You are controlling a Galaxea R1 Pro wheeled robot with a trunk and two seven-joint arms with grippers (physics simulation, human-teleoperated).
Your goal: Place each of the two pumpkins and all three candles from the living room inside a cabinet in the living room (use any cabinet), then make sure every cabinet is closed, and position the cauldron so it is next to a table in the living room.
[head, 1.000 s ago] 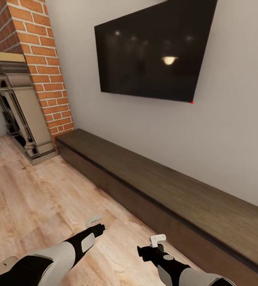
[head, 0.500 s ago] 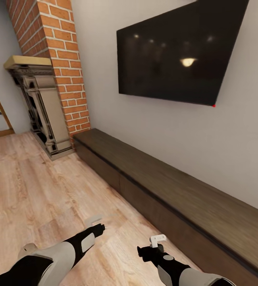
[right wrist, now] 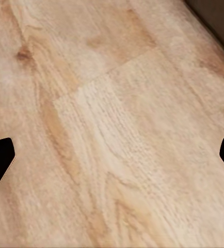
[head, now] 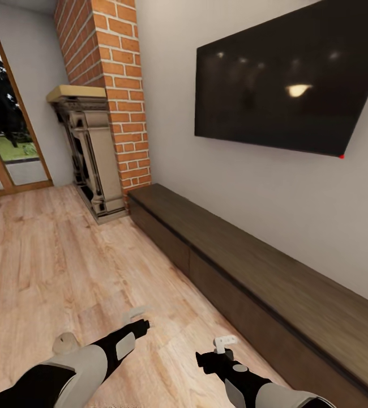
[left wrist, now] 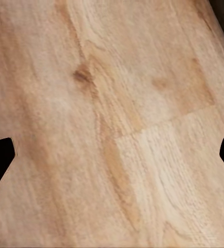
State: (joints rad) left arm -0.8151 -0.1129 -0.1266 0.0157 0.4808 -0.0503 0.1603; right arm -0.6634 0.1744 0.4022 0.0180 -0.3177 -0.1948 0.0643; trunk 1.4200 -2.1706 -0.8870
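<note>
Panning leftward, my head now takes in a glass door (head: 3,119) beside the fireplace (head: 90,153); the cabinet (head: 252,277) runs along the wall, seemingly closed. Both pincers, left (head: 141,321) and right (head: 225,343), hang spread over bare floor (head: 48,266).

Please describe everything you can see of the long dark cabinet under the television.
The cabinet is a long, low unit of dark brown wood with visible grain. It has a flat top and plain front panels without handles; thin seams divide the front, and all panels look shut. It stands on the wooden floor, its back against the grey wall, one end beside the brick column. Nothing lies on its top.
</note>
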